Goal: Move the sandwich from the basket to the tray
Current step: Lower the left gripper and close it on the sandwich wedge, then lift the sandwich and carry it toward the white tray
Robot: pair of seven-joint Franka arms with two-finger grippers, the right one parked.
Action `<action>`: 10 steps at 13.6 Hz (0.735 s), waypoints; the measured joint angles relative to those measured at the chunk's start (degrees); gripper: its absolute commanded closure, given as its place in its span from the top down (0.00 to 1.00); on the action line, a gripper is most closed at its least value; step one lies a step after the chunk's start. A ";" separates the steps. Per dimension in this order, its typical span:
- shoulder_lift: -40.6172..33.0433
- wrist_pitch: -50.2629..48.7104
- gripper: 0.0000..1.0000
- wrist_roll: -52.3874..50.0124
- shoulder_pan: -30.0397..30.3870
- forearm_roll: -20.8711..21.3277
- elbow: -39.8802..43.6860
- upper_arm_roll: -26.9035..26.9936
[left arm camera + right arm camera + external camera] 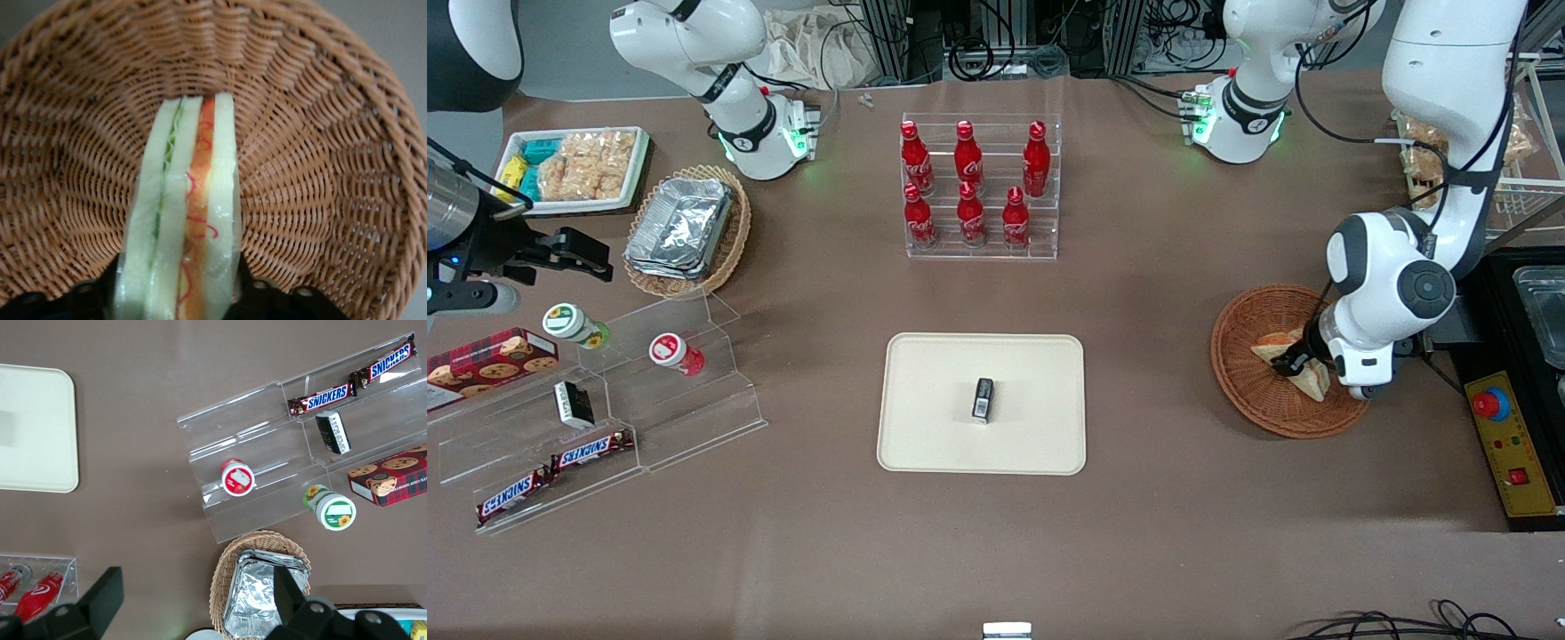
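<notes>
The sandwich [1274, 344], a clear-wrapped wedge of white bread, lies in the round reddish-brown basket [1254, 396] toward the working arm's end of the table. My left gripper [1295, 363] is down in the basket, shut on the sandwich. In the left wrist view the cut edge of the sandwich [190, 200] shows green and red-orange filling, with a dark finger [257, 295] tight against each side and the basket's weave [320, 167] all around. The cream-beige tray [925, 382] lies mid-table, nearer the front camera than the bottle rack; it also shows in the right wrist view [33, 427].
A small black packet [983, 399] lies on the tray. A clear rack of red bottles [980, 187] stands farther from the camera. Toward the parked arm's end are a tan basket of foil trays [685, 231], a white snack tray [578, 169] and clear snack steps [605, 418]. An emergency-stop box [1507, 444] sits beside the basket.
</notes>
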 measured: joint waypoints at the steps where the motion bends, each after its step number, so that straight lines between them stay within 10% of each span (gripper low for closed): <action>1: -0.97 -0.52 0.00 0.10 0.03 0.01 0.52 0.26; 10: -11.54 -34.81 0.00 13.08 -1.23 -2.64 21.80 -15.13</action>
